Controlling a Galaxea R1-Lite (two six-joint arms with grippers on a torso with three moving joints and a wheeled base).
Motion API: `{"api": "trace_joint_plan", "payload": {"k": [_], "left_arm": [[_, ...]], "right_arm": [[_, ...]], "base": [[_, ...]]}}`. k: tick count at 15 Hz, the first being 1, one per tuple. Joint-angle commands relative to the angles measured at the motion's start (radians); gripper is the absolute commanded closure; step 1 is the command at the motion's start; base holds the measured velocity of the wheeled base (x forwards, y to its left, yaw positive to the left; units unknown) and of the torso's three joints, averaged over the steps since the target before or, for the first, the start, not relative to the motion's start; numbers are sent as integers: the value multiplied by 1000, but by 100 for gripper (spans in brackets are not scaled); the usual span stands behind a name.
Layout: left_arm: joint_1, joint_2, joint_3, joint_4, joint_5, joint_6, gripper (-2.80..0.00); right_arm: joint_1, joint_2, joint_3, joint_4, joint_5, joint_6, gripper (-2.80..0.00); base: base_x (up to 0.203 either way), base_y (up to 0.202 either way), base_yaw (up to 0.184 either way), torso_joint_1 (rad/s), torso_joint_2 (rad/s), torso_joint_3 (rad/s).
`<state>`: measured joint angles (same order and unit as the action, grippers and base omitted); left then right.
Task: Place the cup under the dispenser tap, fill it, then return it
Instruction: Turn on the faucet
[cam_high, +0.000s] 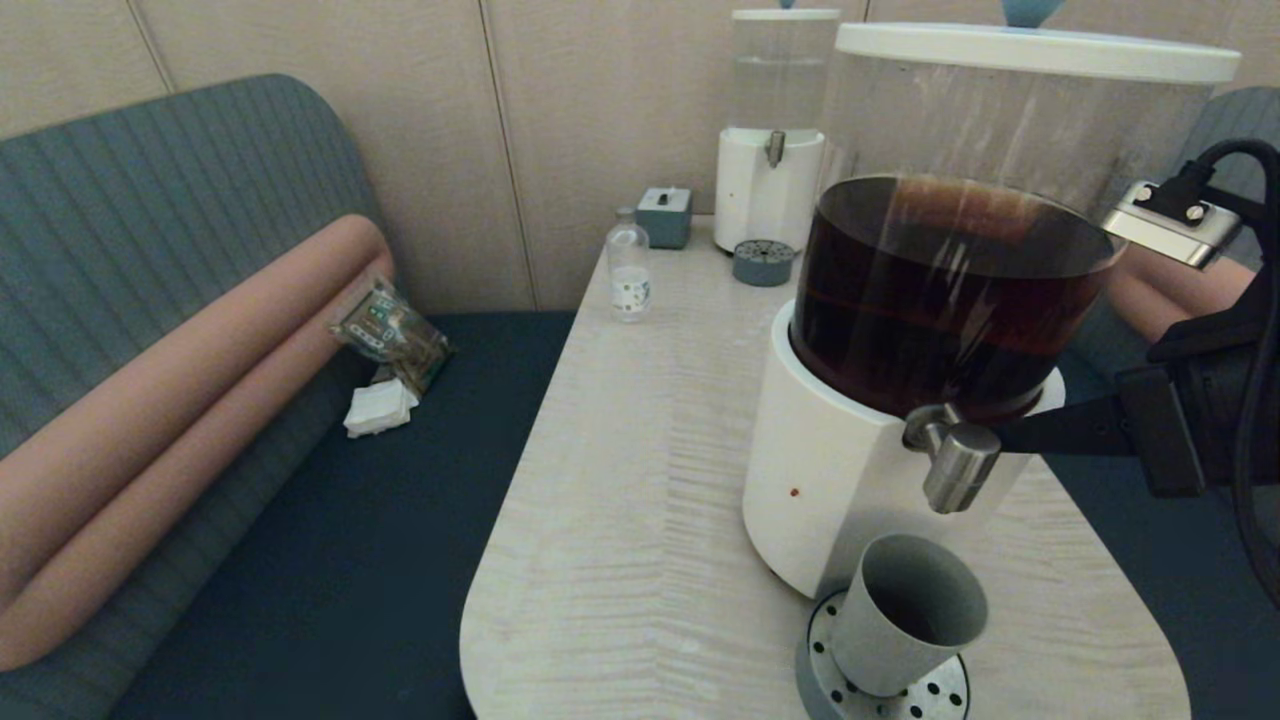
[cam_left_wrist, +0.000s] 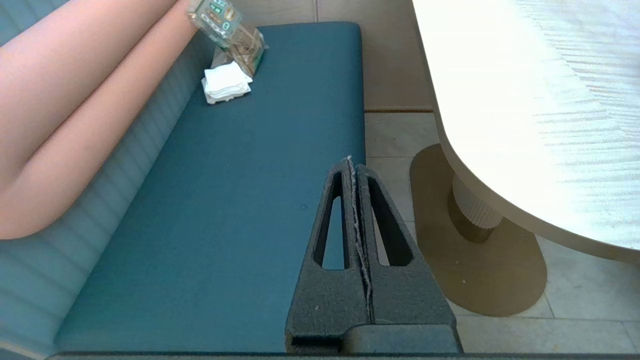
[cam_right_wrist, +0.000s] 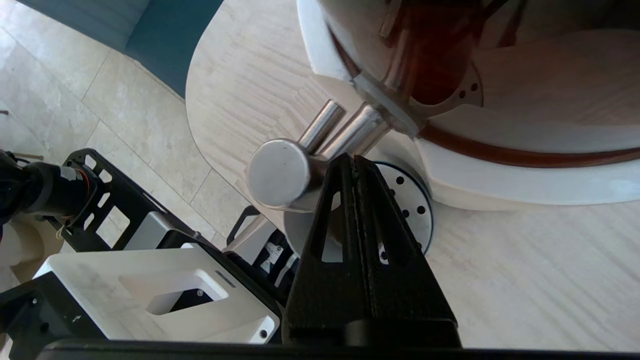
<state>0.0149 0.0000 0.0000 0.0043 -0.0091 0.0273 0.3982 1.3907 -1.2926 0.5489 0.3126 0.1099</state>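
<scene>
The small matte grey tapered cup (cam_high: 905, 625) sits on the round perforated steel drip tray (cam_high: 930, 698) at the near end of the pale wood-grain counter (cam_high: 640, 480), right below the stubby brushed-steel dispenser tap (cam_high: 955, 462). That tap juts from the large white-based dispenser (cam_high: 830, 470), whose clear tank is about half full of dark brown liquid. The right end effector (cam_right_wrist: 354, 162) reaches in from the right, its black fingers pressed together with nothing between them, tips touching the tap's side just behind the round steel cap (cam_right_wrist: 279, 172). The cup is upright, open mouth up, and apart from the end effector.

Over on the left, the left end effector (cam_left_wrist: 351, 162) hangs off the counter's edge above the teal bench seat (cam_left_wrist: 240, 210), its fingers together and holding nothing.

Farther back on the counter stand a small clear glass bottle (cam_high: 629, 265), a little grey box (cam_high: 664, 216), and a smaller clear-tank dispenser (cam_high: 772, 130) on a white base.
</scene>
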Motion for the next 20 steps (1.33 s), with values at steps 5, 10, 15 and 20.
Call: {"api": "trace_joint_plan", "payload": {"k": [5, 10, 15, 20], "left_arm": [[0, 2, 0, 0, 0, 0, 0], [0, 2, 0, 0, 0, 0, 0], [0, 2, 0, -1, 0, 0, 0], [0, 2, 0, 0, 0, 0, 0]], "right_arm": [[32, -52, 31, 3, 0, 1, 0], [51, -77, 68, -37, 2, -24, 0], [52, -80, 102, -95, 3, -47, 0], [54, -73, 134, -169, 3, -55, 0]], "base": [[0, 0, 0, 0, 0, 0], [0, 0, 0, 0, 0, 0], [0, 0, 0, 0, 0, 0], [0, 0, 0, 0, 0, 0]]}}
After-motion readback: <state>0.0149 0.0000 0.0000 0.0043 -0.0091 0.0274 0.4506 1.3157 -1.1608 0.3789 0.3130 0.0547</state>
